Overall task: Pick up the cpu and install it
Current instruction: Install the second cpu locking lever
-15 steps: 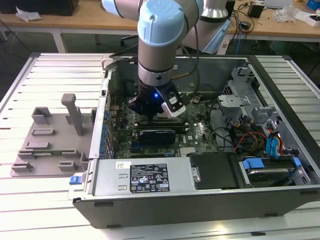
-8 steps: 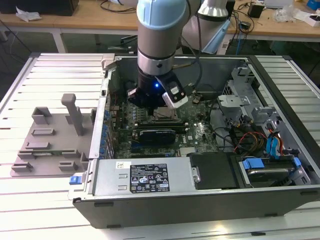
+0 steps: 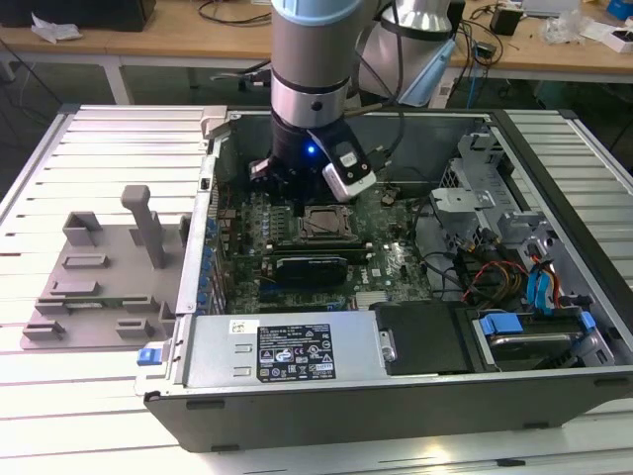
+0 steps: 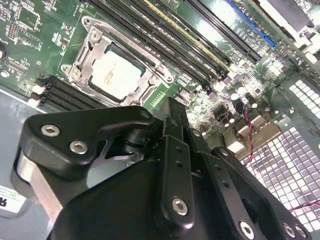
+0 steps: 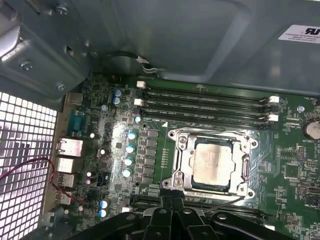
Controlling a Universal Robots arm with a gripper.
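CPU status: the chip lies flat inside the socket frame on the motherboard, its silvery top showing in both wrist views; nothing is held. Gripper: the black fingers appear drawn together with no part between them, and they hang just above the board beside the socket, not touching the chip. In the exterior view the arm stands inside the open computer case; the grey fixture tray sits well apart on the exterior view's left. Hazards, as judgement: a drop or sideways drift of the fingertips could strike the unclamped chip and shift it on its contacts; the memory slots and capacitors lie near and could be clipped.
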